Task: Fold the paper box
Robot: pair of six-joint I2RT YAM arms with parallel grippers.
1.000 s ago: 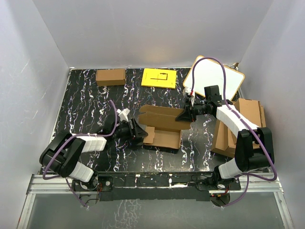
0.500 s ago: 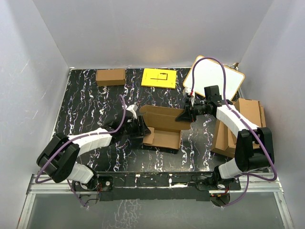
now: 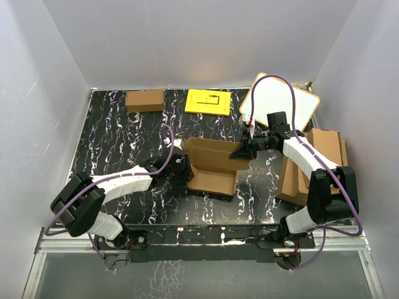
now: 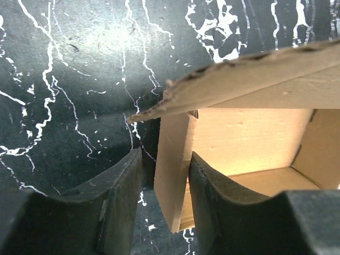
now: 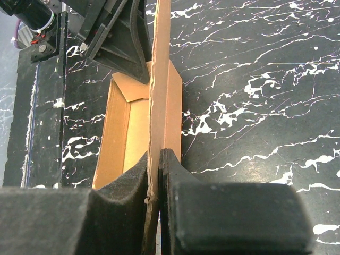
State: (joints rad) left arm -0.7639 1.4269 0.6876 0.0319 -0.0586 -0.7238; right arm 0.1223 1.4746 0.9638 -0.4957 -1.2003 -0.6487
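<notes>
The paper box point(image 3: 215, 169) is found half formed at the middle of the table point(image 3: 112, 143). Its raised back wall is pinched by the right gripper point(image 5: 154, 178). Its end flap is straddled by the left gripper point(image 4: 164, 159), jaws narrowly apart and seemingly unclamped. If the flap is pressed off its crease, it could be buckled, or the wall torn free.

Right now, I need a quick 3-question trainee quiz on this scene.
1. True or false: the right claw is shut on a wall of the paper box.
2. What stands between the fingers of the left claw? A) a box flap B) a cable C) nothing
3. Fill in: the yellow sheet lies between the small brown carton and the white ____.
Key: 1 true; 2 A; 3 board.
</notes>
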